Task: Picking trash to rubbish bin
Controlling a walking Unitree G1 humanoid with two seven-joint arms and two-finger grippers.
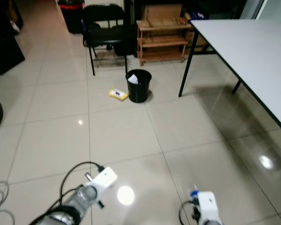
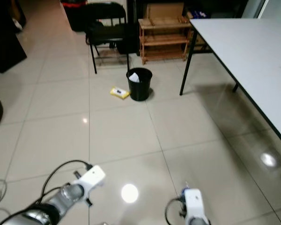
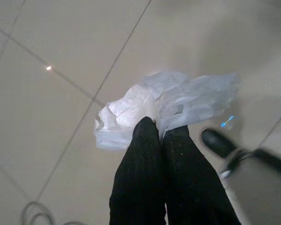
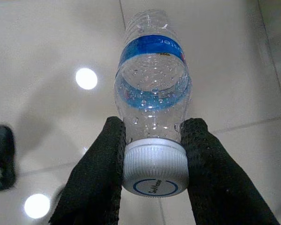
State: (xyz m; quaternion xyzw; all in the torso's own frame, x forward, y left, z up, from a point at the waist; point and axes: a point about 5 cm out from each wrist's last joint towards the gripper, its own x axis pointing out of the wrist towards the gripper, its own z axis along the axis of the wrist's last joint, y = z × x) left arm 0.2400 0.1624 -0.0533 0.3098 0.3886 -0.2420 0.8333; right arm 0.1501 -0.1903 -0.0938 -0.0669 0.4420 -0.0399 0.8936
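In the left eye view, the black rubbish bin (image 1: 139, 85) was seen standing well ahead on the pale glossy tiled floor (image 1: 122, 136), with white paper already inside it and a yellow packet (image 1: 118, 94) lying on the tiles just beside the bin, on the robot's left of it; a dark folding chair (image 1: 103, 33) and a wooden shelf rack (image 1: 161, 37) were set behind the bin, and a grey table (image 1: 248, 51) on black legs stretched away to the right of the bin. In the right eye view, the same layout was shown, with the left arm (image 2: 79, 187) and right arm (image 2: 192, 206) held low, well short of the bin. In the left wrist view, the left gripper (image 3: 161, 133) was seen pinched tight on a crumpled white plastic bag (image 3: 164, 103) above the tiles. In the right wrist view, the right gripper (image 4: 153, 140) was clamped on the neck of a clear water bottle (image 4: 152, 84), just above its white cap (image 4: 154, 171). It was judged that both loads would best be carried straight to the bin, with each grip kept firm until the gripper was over the rim, since the shiny floor could let a dropped bottle roll
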